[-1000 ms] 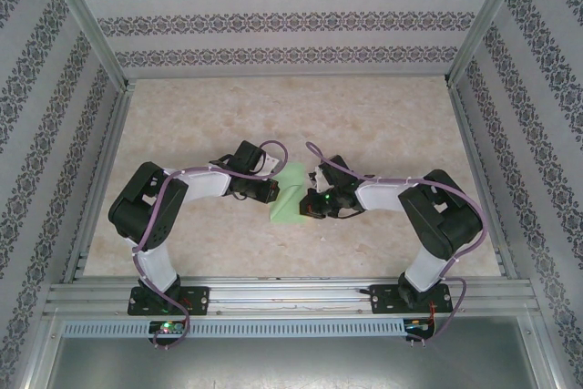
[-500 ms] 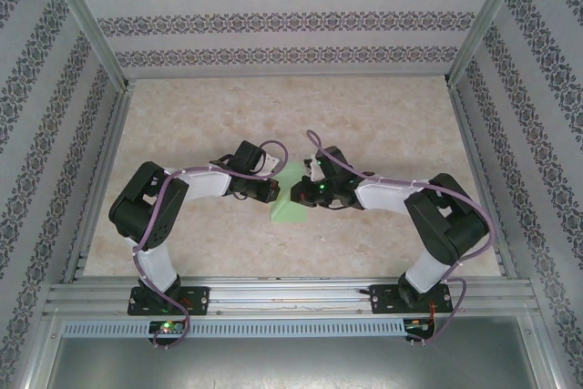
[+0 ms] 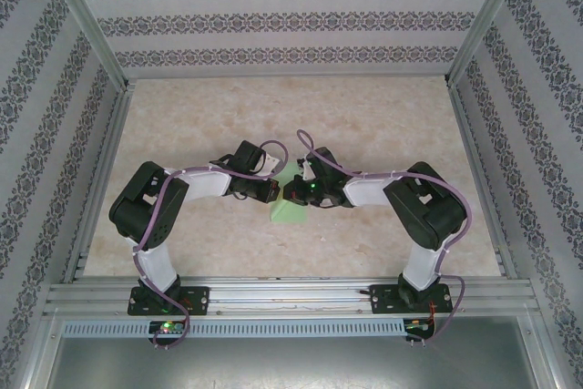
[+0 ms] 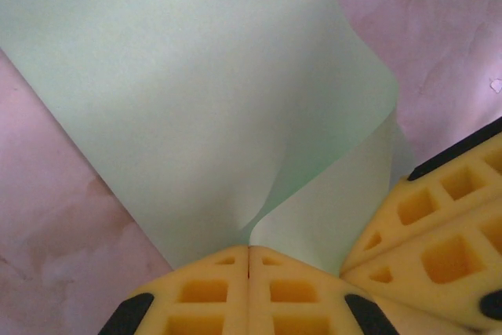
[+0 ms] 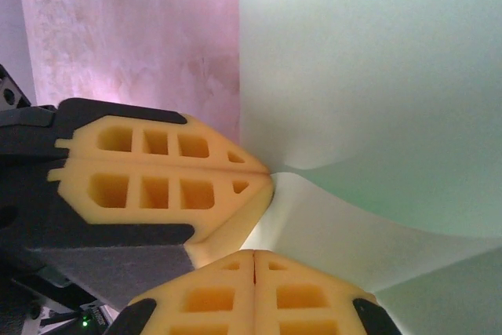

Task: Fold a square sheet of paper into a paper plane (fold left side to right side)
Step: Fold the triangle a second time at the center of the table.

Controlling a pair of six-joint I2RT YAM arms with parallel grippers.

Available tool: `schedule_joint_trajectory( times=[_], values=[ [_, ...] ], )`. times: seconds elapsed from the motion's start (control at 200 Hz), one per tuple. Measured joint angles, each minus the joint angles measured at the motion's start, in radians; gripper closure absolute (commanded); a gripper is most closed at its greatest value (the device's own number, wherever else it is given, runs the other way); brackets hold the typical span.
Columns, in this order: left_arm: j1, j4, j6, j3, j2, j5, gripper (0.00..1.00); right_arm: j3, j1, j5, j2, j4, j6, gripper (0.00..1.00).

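The light green square sheet of paper (image 3: 290, 213) lies on the table between the two arms, with part of it lifted and curled over. In the left wrist view the sheet (image 4: 196, 84) bends into a soft fold that runs down into my left gripper (image 4: 249, 250), which is shut on its edge. My right gripper (image 5: 255, 255) is also shut, pinching the same raised flap (image 5: 353, 233) a short way along. The two grippers almost touch: the left gripper (image 3: 276, 190) sits just left of the right gripper (image 3: 290, 192). The other arm's yellow fingers (image 5: 157, 170) show beside the flap.
The marbled beige table (image 3: 364, 116) stretches wide behind and to both sides of the arms. Patterned walls and a metal frame (image 3: 469, 143) enclose it. A metal rail (image 3: 291, 293) runs along the near edge by the arm bases.
My right gripper has moved left toward the left gripper, drawing the paper's flap with it, so less green shows from above. The left arm has stayed still.
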Motion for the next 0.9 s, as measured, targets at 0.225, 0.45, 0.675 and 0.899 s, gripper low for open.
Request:
schedule_joint_trajectory(
  times=[0.225,0.45,0.675,0.899],
  values=[
    [0.0,0.0,0.009,0.006,0.005,0.001,1.0,0.0,0.0,0.006,0.008,0.0,0.0,1.0],
    [0.0,0.0,0.015,0.006,0.005,0.001,1.0,-0.002,0.0,0.025,0.012,-0.001,0.0,1.0],
    [0.0,0.0,0.015,0.006,0.005,0.001,1.0,-0.009,0.0,0.041,0.013,-0.002,-0.001,1.0],
    [0.0,0.0,0.015,0.008,0.007,0.002,1.0,-0.024,0.0,0.05,0.013,-0.005,-0.003,1.0]
  ],
)
